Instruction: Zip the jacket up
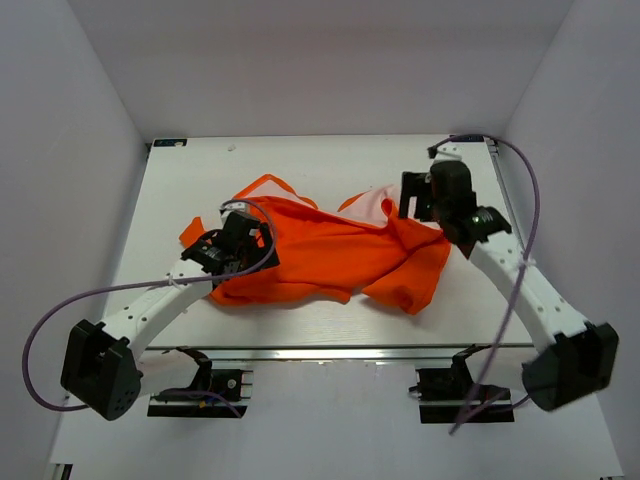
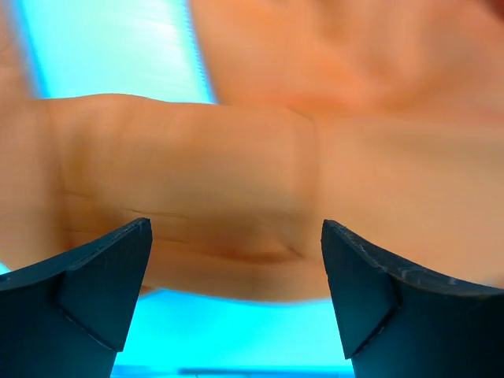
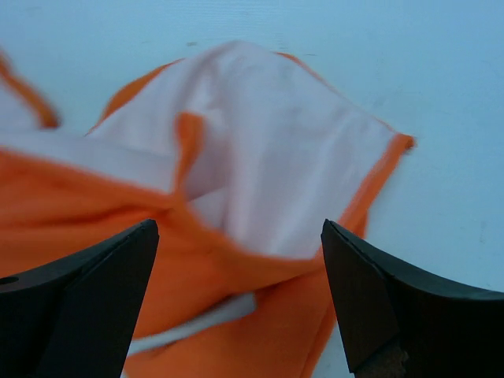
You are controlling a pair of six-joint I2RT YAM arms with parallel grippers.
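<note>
The bright orange jacket (image 1: 330,255) lies crumpled in the middle of the table, its pale lining (image 1: 372,205) showing at the far side. My left gripper (image 1: 238,232) is open over the jacket's left part; in the left wrist view orange fabric (image 2: 236,173) fills much of the frame just beyond the spread fingers (image 2: 102,276). My right gripper (image 1: 418,200) is open above the jacket's far right edge; in the right wrist view the pale lining (image 3: 276,165), orange fabric (image 3: 276,331) and a pale strip (image 3: 197,321) lie between its fingers (image 3: 378,299).
The white table (image 1: 180,190) is boxed by grey walls on three sides. A metal rail (image 1: 330,350) runs along the near edge with the arm bases below. Purple cables (image 1: 40,340) loop off each arm.
</note>
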